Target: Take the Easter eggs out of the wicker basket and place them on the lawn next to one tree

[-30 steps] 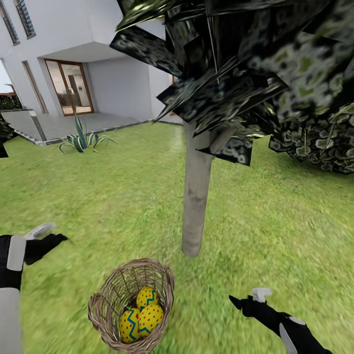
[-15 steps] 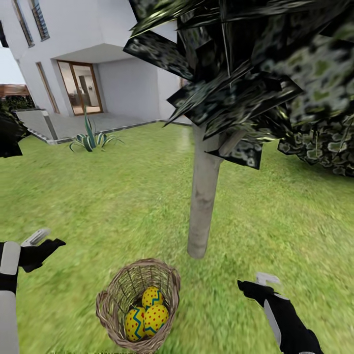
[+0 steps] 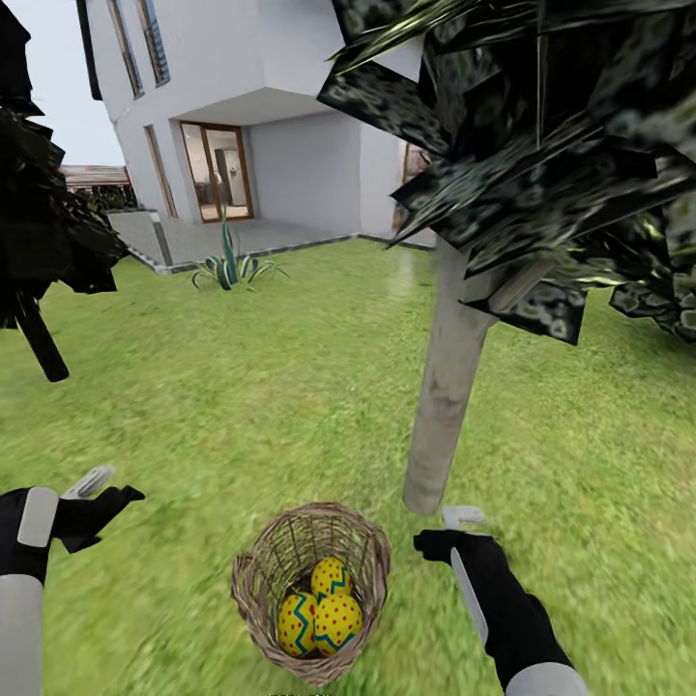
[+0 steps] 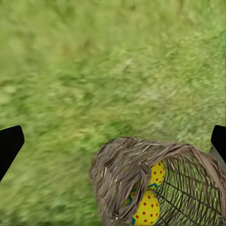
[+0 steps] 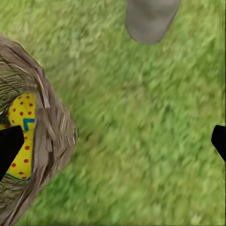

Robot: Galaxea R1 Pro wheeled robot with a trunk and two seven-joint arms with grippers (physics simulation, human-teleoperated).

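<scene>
- Left end effector [image 3: 101, 488] hovers at the basket's 10 o'clock, fingers apart, holding nothing.
- Your wicker basket [image 3: 311, 588] still holds all three Easter eggs [image 3: 324, 611] on the lawn [image 3: 242, 387].
- Right end effector [image 3: 449, 530], spread and empty, has closed in to the basket's 2 o'clock below the tree [image 3: 445, 387]; you're about set for a first pick.

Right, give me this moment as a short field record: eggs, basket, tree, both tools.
eggs: three Easter eggs, all inside the basket
basket: wicker basket, upright on the lawn, near the trunk's base
tree: pale-trunked tree, dark foliage overhead
left tool: left tool, open, holding nothing, left of the basket
right tool: right tool, open, holding nothing, between basket and trunk
task state: no egg taken out yet
</scene>
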